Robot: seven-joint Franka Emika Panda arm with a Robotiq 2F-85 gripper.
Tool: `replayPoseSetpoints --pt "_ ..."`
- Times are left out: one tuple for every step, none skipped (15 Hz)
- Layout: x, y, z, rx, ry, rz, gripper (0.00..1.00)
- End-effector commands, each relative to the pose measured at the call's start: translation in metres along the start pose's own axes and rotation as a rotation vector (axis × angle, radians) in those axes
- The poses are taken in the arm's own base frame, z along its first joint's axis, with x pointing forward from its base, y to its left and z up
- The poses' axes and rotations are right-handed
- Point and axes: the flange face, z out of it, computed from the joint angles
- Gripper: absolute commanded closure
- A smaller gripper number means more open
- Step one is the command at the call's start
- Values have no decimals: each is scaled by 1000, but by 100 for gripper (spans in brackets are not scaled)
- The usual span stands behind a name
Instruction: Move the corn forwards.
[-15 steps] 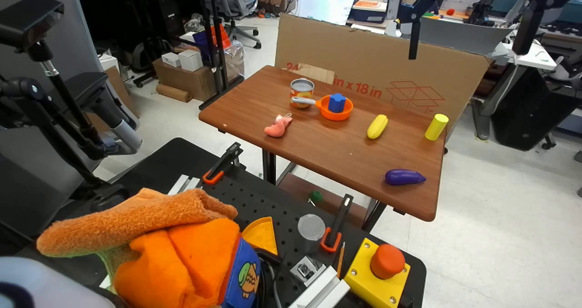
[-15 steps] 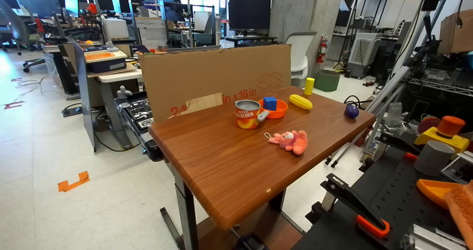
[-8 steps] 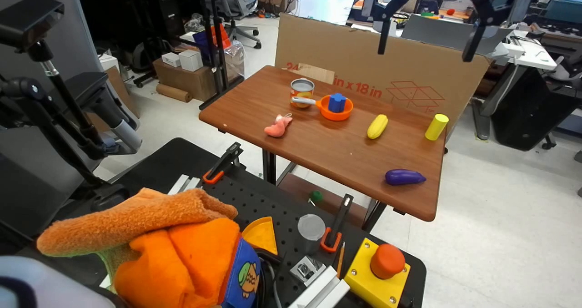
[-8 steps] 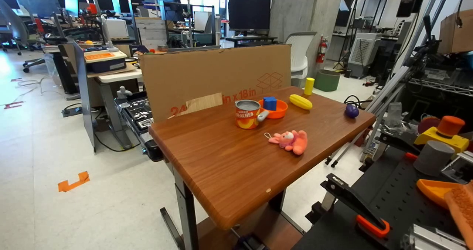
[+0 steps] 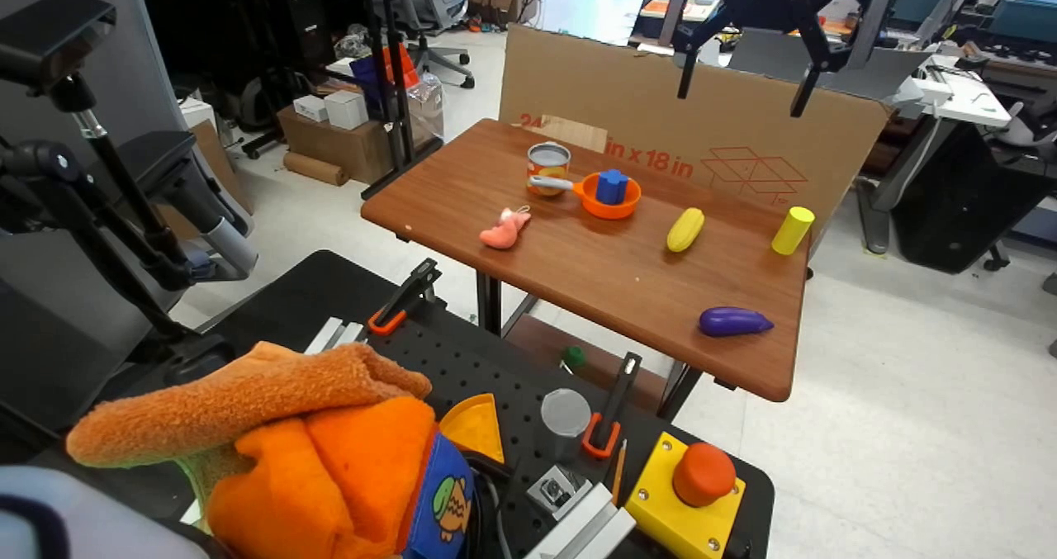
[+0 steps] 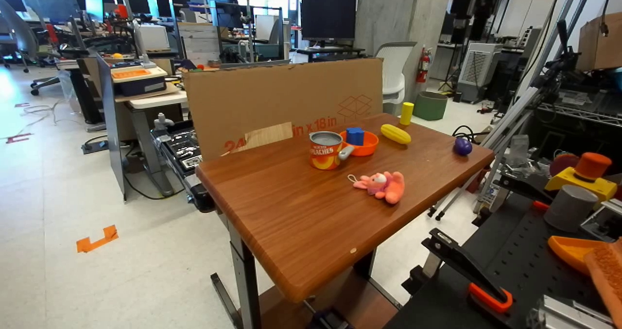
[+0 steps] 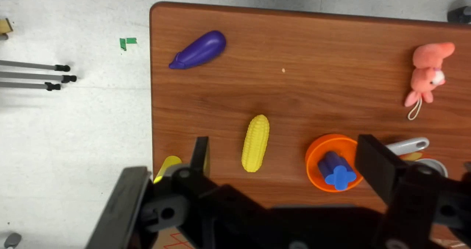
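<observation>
The corn (image 5: 685,229) is a yellow ribbed cob lying on the brown table (image 5: 561,249) in both exterior views (image 6: 395,134). In the wrist view the corn (image 7: 255,143) lies between my finger directions, nearer the left finger, with its long side running roughly up the picture. My gripper (image 5: 742,101) is open and empty, high above the table, and apart from the corn. In the wrist view the gripper (image 7: 285,138) has its fingers wide apart. In an exterior view only a dark part of the arm or gripper shows at the top; its fingers are unclear there.
An orange pan (image 5: 609,204) holds a blue block (image 5: 612,186); a peach can (image 5: 548,163) stands beside its handle. A yellow cylinder (image 5: 793,230) stands near the table end. A purple eggplant (image 5: 735,321) and pink plush (image 5: 505,229) lie nearby. A cardboard panel (image 5: 702,121) stands behind.
My gripper has moved left in both exterior views and looks smaller in the one that shows its fingers, with more of its body visible. It stays open. The corn and other objects have not moved.
</observation>
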Motion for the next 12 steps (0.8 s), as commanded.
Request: replayPoseSetpoints --pt "45 13 23 34 1 0 0" --pt "55 14 29 46 -1 4 0" --pt "65 15 36 53 -8 8 0" --pt "74 15 43 57 -18 13 0" --pt "82 16 50 63 -23 15 0" --pt "90 16 60 63 -37 18 0" --pt "97 17 68 62 -47 20 0" --pt "103 18 78 58 -57 23 0" --pt "108 19 87 55 -70 27 0" --pt "114 22 99 51 -83 34 0" --pt "119 23 109 47 -90 41 0" --pt "124 25 121 42 -101 53 0"
